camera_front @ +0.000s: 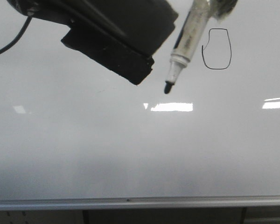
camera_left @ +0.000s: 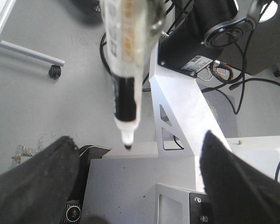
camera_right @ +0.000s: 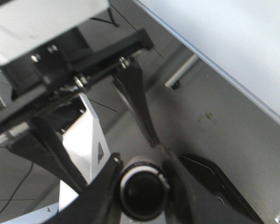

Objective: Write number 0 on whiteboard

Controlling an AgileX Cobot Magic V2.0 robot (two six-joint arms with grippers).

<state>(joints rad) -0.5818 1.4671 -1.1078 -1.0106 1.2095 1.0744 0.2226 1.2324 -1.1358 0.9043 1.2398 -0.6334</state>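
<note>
The whiteboard (camera_front: 107, 154) fills the front view. The number 0 (camera_front: 217, 49) is a small thin black loop at its upper right. A black-tipped marker (camera_front: 186, 42) hangs tilted just left of the 0, its tip lower left of the loop; I cannot tell whether it touches the board. My right gripper (camera_right: 142, 163) is shut on the marker's round back end (camera_right: 141, 191); it shows only as a blur at the front view's top edge (camera_front: 221, 8). My left gripper (camera_left: 137, 139) is open and empty, and the marker (camera_left: 126, 84) shows beyond its fingers. Its black finger (camera_front: 112, 51) is left of the marker.
A silver rail (camera_front: 140, 203) runs along the board's lower edge. Bright light reflections (camera_front: 172, 107) lie on the board. A black cable (camera_front: 14, 39) hangs at the upper left. The wrist views show the robot's white frame (camera_left: 177, 102), floor and the board's edge (camera_right: 233, 42).
</note>
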